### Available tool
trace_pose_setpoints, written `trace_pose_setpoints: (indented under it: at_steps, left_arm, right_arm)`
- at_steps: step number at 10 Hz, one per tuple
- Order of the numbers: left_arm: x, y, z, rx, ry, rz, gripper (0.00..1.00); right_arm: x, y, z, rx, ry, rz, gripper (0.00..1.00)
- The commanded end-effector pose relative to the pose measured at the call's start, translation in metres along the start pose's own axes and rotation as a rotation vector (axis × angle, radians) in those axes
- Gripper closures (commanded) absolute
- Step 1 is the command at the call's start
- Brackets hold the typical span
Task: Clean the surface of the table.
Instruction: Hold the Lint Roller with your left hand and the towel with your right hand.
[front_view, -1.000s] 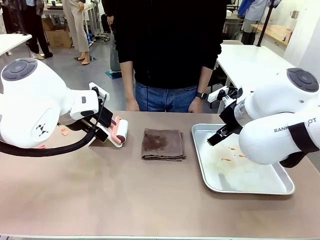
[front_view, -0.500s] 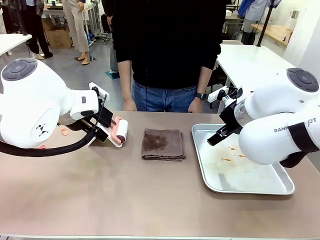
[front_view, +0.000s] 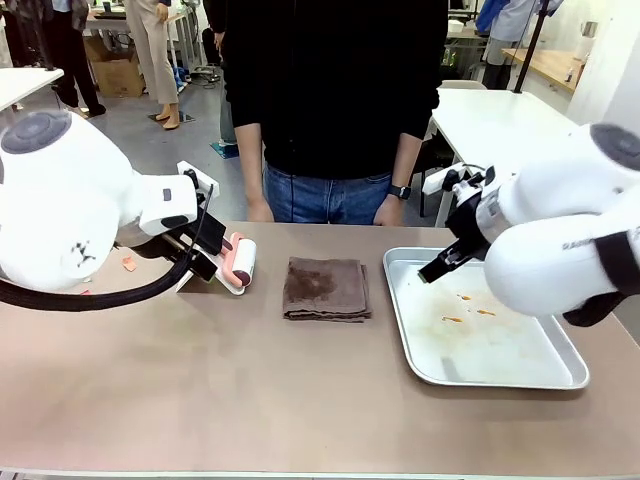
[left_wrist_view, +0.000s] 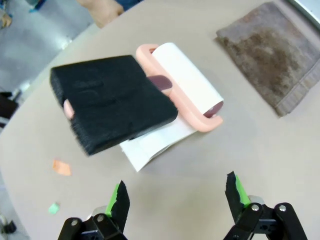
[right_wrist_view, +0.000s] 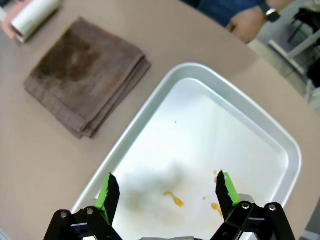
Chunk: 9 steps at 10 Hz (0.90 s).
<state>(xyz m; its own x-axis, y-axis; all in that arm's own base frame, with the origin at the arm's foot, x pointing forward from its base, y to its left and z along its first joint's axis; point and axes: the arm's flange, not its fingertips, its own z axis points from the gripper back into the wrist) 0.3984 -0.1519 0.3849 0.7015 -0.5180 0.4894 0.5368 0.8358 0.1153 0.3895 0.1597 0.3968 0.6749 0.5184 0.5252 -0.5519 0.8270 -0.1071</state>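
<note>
Front view, surface: the tan-brown table (front_view: 250, 400) spans the picture; its near half is bare and matte.
Front view, on it: a folded brown cloth (front_view: 325, 288) at the middle, a metal tray (front_view: 402, 310) to its right, and a pink lint roller (front_view: 238, 262) to its left by the left arm (front_view: 70, 200).
Front view, room: a person (front_view: 335, 90) stands at the far edge. Behind are a grey floor, a white-topped table (front_view: 490, 120) and a cardboard box (front_view: 118, 75).
Left wrist view, fingers: the left gripper (left_wrist_view: 177, 195) is spread wide and holds nothing, with bare tabletop between the tips.
Left wrist view, beyond the tips: a black block (left_wrist_view: 112, 102) lies partly over the roller, and the cloth is farther off past the right finger.
Left wrist view, debris: an orange scrap (left_wrist_view: 62, 167) and a green scrap (left_wrist_view: 53, 208) lie outside the left finger.
Right wrist view, fingers: the right gripper (right_wrist_view: 166, 190) is released and empty, over the tray.
Right wrist view, stains: an orange smear (right_wrist_view: 174, 199) lies between the tips, and another touches the right finger's edge.
Right wrist view, table: the table shows around the tray, carrying the cloth beyond the left finger.
</note>
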Motion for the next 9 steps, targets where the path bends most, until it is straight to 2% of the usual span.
trace_pose_setpoints:
  at_steps: [1,3,5,6,7,8,9]
  left_arm:
    - [-0.001,0.012,0.058,-0.051,0.028,0.102,0.00]
    - [-0.012,0.020,0.111,-0.121,-0.075,0.121,0.00]
    - [-0.030,0.027,0.167,-0.105,-0.237,0.150,0.00]
    - [-0.036,0.028,0.173,-0.023,-0.251,0.167,0.00]
    - [0.006,0.027,0.153,-0.088,-0.156,0.157,0.00]
    - [0.006,0.027,0.153,-0.088,-0.156,0.157,0.00]
    - [0.006,0.027,0.153,-0.088,-0.156,0.157,0.00]
  right_arm:
    - [-0.024,-0.018,0.066,0.073,-0.035,-0.073,0.00]
    - [-0.040,-0.029,0.107,0.092,-0.021,-0.092,0.00]
    - [-0.062,-0.037,0.144,0.014,-0.040,-0.107,0.00]
    - [-0.004,-0.035,0.109,0.072,-0.028,-0.121,0.00]
    - [-0.004,-0.035,0.109,0.072,-0.028,-0.121,0.00]
    - [-0.004,-0.035,0.109,0.072,-0.028,-0.121,0.00]
    - [-0.011,-0.042,0.133,0.058,-0.025,-0.130,0.00]
